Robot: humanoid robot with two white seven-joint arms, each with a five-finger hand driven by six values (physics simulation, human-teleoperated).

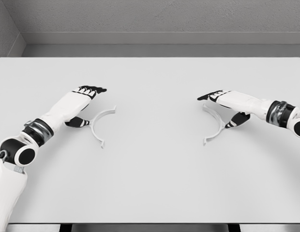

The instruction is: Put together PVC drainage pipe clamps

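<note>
White table (155, 174), two clamp halves (100, 123) (215, 124), left hand (82, 102) and right hand (227, 104) fingers spread, holding nothing, right forearm cropped.

Two clamp halves, two hands, one table

One white half-ring clamp piece (100, 124) lies left of centre and a second clamp piece (216, 124) right of centre, making two. The left hand (84, 104) and right hand (225, 105) make two. One white table (155, 183) bears them; smaller fasteners, if any, seemingly cannot be made out.
</note>
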